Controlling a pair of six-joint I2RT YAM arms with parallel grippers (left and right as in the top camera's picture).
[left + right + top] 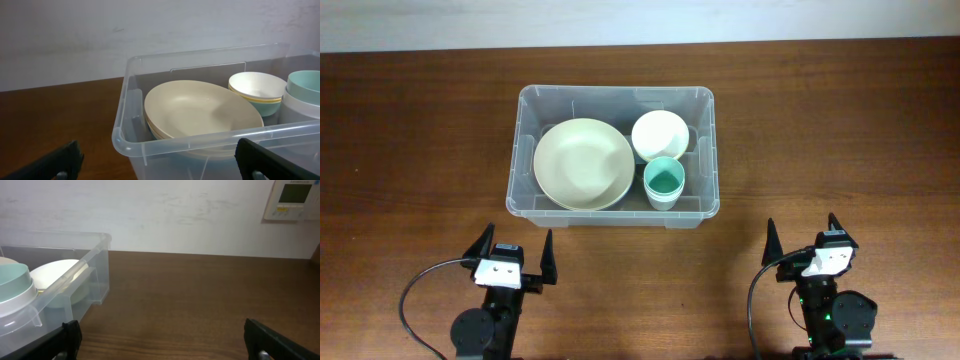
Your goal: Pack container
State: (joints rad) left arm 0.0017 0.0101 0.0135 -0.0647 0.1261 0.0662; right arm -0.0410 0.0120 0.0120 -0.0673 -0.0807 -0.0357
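Observation:
The clear container (525, 150) sits at the table's middle. In it lie a large cream bowl (583, 164), a smaller white bowl (659, 134) and a white cup with a teal inside (664, 183). My left gripper (513, 260) is open and empty, in front of the container's left front corner. My right gripper (802, 240) is open and empty, to the front right of the container. The left wrist view shows the container's near rim (200, 142), the cream bowl (200, 112), the white bowl (256, 86) and the cup (305, 95). The right wrist view shows the container's right corner (95, 262).
The brown wooden table (840, 130) lies bare around the container. A white wall stands behind it, with a thermostat panel (292, 199) on it at the far right.

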